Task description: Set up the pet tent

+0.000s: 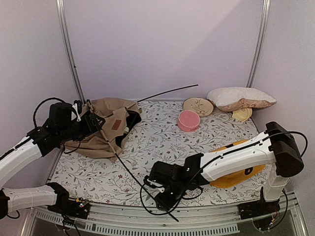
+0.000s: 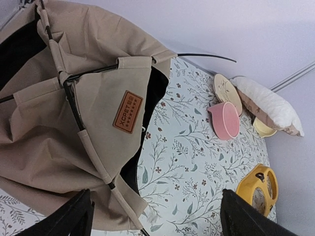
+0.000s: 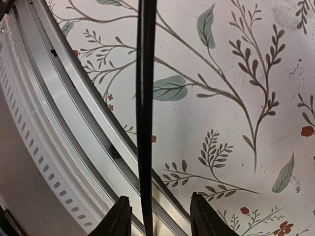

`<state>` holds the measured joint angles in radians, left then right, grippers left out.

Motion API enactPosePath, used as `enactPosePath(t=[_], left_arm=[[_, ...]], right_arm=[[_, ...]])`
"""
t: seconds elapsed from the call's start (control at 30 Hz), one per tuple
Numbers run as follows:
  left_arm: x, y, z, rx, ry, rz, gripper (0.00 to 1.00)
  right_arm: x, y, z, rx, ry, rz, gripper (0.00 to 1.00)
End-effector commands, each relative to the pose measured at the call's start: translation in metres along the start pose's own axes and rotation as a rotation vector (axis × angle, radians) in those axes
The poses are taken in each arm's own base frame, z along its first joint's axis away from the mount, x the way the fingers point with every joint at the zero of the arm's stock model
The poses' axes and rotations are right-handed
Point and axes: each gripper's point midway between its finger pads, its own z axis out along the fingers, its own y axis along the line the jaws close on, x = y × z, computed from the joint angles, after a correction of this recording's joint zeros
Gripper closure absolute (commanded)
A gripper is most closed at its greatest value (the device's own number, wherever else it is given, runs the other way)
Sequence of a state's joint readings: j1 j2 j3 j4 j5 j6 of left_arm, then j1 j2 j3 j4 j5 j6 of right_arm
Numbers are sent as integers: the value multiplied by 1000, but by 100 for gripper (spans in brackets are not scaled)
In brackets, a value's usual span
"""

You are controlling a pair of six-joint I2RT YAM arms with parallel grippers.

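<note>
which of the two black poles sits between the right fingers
The pole running from the tent diagonally to the near table edge; the other pole sticks out of the tent toward the back wall.

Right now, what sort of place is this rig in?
Probably an enclosed robot test booth staged as a pet corner: plain walls on aluminium posts, a floral-cloth table, the pet tent and a pink bowl.

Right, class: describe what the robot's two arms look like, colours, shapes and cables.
Both the left arm and right arm have smooth white tubular shells with black joint housings and black jaws. Thin black cables loop loosely along each. No markings show.
</note>
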<state>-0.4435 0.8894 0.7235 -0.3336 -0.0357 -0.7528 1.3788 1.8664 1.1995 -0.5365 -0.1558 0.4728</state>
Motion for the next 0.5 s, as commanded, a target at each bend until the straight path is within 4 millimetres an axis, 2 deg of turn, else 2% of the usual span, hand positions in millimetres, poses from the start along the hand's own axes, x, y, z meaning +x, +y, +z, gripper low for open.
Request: enactPosePath(t=[0.0, 0.13, 0.47], left_arm=[[-5, -4, -1, 3, -25, 5, 10], [-9, -6, -1, 6, -35, 16, 10], [-14, -10, -2, 8, -42, 45, 10]], right_arm=[[2, 8, 2, 30, 19, 24, 58], [6, 8, 8, 71, 46, 42, 61], [14, -10, 9, 174, 67, 150, 66]])
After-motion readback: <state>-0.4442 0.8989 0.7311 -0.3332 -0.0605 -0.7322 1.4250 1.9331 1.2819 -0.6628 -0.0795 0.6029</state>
